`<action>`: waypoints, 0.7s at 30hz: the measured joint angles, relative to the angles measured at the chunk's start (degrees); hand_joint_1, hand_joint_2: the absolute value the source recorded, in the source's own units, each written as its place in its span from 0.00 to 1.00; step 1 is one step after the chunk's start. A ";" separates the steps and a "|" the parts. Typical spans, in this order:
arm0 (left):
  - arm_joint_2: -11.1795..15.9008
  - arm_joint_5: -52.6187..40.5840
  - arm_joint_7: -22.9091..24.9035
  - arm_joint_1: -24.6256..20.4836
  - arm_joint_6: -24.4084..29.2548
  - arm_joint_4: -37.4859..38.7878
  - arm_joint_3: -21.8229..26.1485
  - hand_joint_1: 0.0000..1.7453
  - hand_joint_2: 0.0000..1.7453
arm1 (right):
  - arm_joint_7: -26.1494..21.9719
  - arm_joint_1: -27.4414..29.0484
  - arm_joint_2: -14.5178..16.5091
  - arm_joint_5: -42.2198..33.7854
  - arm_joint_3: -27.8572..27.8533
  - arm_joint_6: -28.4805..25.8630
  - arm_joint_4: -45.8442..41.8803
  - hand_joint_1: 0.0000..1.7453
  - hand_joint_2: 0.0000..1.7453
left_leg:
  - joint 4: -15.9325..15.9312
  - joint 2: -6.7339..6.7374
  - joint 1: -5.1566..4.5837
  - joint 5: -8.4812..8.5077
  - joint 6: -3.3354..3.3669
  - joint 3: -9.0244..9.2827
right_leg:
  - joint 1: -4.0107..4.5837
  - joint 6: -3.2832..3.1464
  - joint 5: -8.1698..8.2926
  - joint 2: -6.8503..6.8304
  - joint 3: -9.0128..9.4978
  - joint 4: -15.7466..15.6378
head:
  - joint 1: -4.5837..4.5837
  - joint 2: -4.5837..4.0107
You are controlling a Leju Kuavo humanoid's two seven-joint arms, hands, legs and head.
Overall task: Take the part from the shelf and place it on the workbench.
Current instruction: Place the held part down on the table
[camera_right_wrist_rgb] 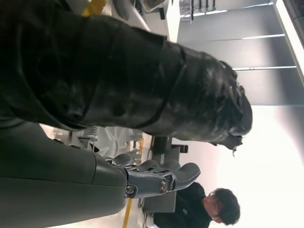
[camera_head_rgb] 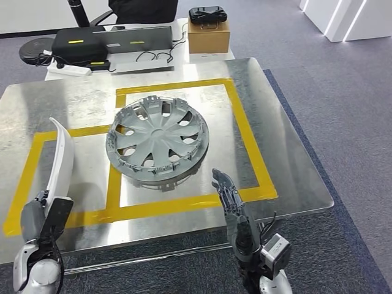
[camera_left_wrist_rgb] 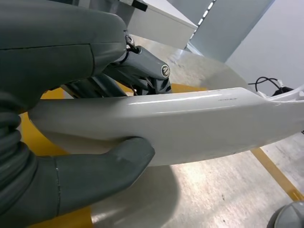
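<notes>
Holding a long, curved white part (camera_head_rgb: 62, 156), the left hand (camera_head_rgb: 44, 220) sits at the lower left of the head view. In the left wrist view the thumb (camera_left_wrist_rgb: 104, 173) presses one face of the part (camera_left_wrist_rgb: 201, 121) and the darker fingers (camera_left_wrist_rgb: 143, 71) wrap the opposite side, so the hand is clamped on it. The part rises from the hand toward the middle left of the head view, above the left end of the metal workbench (camera_head_rgb: 286, 165); whether its lower edge touches the surface, I cannot tell.

Right hand (camera_head_rgb: 231, 205) is at the lower centre of the head view, over the near edge of the workbench, fingers stretched forward and apart, nothing in it. The right wrist view shows the same extended fingers (camera_right_wrist_rgb: 161, 175) with nothing between them.

A grey wheel cover (camera_head_rgb: 157, 141) lies flat at the centre of the workbench, inside a rectangle of yellow tape (camera_head_rgb: 252, 141). It is well apart from the white part and just beyond the right hand's fingertips, not touching them.

Upper part of the head view: a second table with a black case (camera_head_rgb: 78, 46), a cardboard box (camera_head_rgb: 209, 37) with a dark device on top, and loose cables. A person (camera_right_wrist_rgb: 201, 211) is visible at the lower right of the right wrist view.
</notes>
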 joint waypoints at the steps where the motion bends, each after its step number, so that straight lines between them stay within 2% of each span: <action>1: 0.02 0.10 0.20 -0.29 0.05 0.41 -0.15 1.00 1.00 | 0.05 -0.14 0.16 -0.37 0.02 0.27 0.06 0.00 0.00 | 0.00 0.00 0.00 0.00 0.00 0.00 | 0.00 0.00 0.00 0.00 0.00 0.00 | 0.00 0.00; 12: 0.84 -1.79 2.52 -3.07 1.27 4.59 -1.44 1.00 1.00 | 0.55 -0.71 0.75 -2.59 0.72 1.54 0.54 0.00 0.00 | 0.00 0.00 0.00 0.05 0.02 0.06 | -0.01 0.00 0.05 0.00 0.06 0.00 | 0.01 -0.01; 21: 1.40 -2.27 2.82 -3.68 1.45 5.65 -1.95 1.00 1.00 | 0.52 -0.72 0.75 -2.91 0.98 1.75 0.69 0.00 0.00 | 0.00 0.00 0.00 0.14 -0.09 0.07 | -0.01 -0.07 0.13 0.00 0.07 0.00 | 0.00 -0.01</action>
